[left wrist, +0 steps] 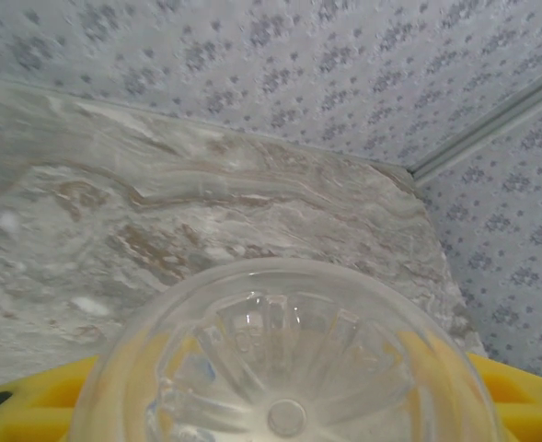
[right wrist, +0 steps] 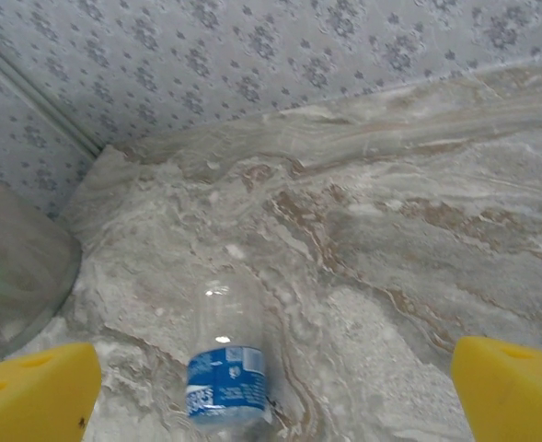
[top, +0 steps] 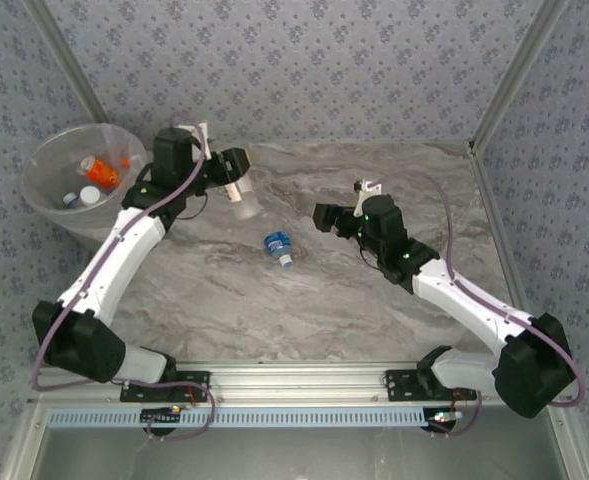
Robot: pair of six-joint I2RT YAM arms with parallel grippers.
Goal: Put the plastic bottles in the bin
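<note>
Several bottles (top: 101, 170) lie in the bin (top: 44, 170) at ten o'clock from above. The left claw (top: 236, 182) beside it grips a clear bottle (top: 245, 207). A blue-labelled bottle (top: 278, 247) lies on the desk (top: 274, 310), and the right claw (top: 324, 217), at two o'clock of it, gapes empty.
Left wrist: the clear bottle (left wrist: 284, 368) sits between yellow fingers (left wrist: 31, 410).
Right wrist: the blue-labelled bottle (right wrist: 224, 378) lies between wide-spread fingers (right wrist: 36, 391).

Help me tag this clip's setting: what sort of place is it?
Probably a robot test cell, not a home: a marble-patterned table boxed in by wallpapered panels, with the left arm and right arm bolted to an aluminium rail at its near edge.
</note>
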